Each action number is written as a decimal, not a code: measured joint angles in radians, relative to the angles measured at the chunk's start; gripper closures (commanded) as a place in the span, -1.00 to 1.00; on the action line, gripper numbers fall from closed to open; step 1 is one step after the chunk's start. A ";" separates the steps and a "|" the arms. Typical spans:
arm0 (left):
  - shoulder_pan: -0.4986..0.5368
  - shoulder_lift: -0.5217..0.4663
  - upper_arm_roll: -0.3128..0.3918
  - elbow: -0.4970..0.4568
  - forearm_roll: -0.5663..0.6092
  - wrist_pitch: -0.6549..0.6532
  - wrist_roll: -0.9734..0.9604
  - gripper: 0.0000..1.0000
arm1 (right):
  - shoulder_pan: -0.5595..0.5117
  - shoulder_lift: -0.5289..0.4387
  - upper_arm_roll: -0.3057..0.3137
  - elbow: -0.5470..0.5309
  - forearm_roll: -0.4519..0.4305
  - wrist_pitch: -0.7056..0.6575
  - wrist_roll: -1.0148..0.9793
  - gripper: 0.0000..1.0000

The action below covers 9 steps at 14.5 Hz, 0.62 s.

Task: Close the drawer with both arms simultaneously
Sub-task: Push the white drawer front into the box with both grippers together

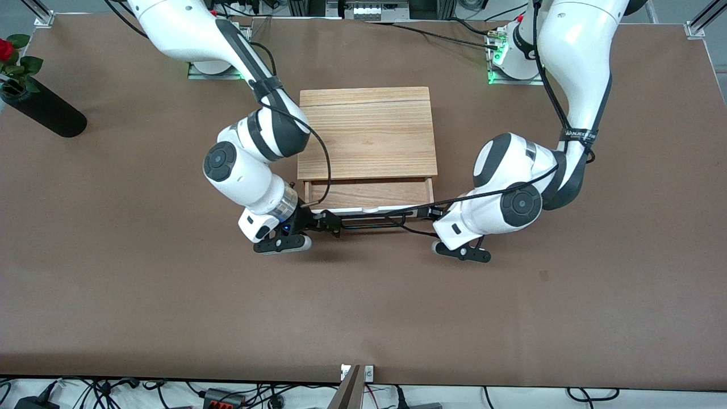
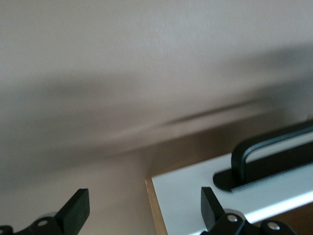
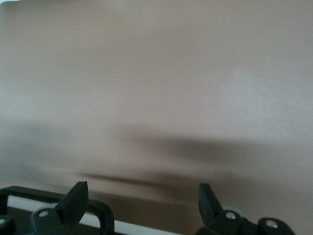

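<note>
The drawer (image 1: pixel 369 195) stands partly pulled out of the wooden box casing (image 1: pixel 368 133), with its wood-grain bottom showing, its white front panel (image 1: pixel 369 209) toward the front camera and its black bar handle (image 1: pixel 372 220) along it. My right gripper (image 1: pixel 331 221) is open at the handle's end toward the right arm. My left gripper (image 1: pixel 425 213) is open at the panel's end toward the left arm. In the left wrist view the open gripper (image 2: pixel 144 211) straddles the panel's corner (image 2: pixel 190 193), with the handle (image 2: pixel 274 152) beside it. In the right wrist view the open gripper (image 3: pixel 142 201) has the handle's end (image 3: pixel 95 208) by one finger.
A black vase (image 1: pixel 44 109) with a red rose lies near the right arm's end of the table. Black cables hang from both arms across the drawer's front. A small stand (image 1: pixel 353 386) sits at the table edge nearest the front camera.
</note>
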 measured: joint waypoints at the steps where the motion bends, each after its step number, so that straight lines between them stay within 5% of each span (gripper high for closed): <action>1: -0.001 0.000 -0.001 0.001 0.000 -0.007 0.000 -1.00 | 0.000 0.006 0.000 0.000 0.000 0.004 0.000 -1.00; 9: -0.001 0.000 -0.013 0.004 -0.001 -0.082 0.000 -1.00 | 0.002 0.019 -0.002 -0.040 0.000 -0.130 0.000 -1.00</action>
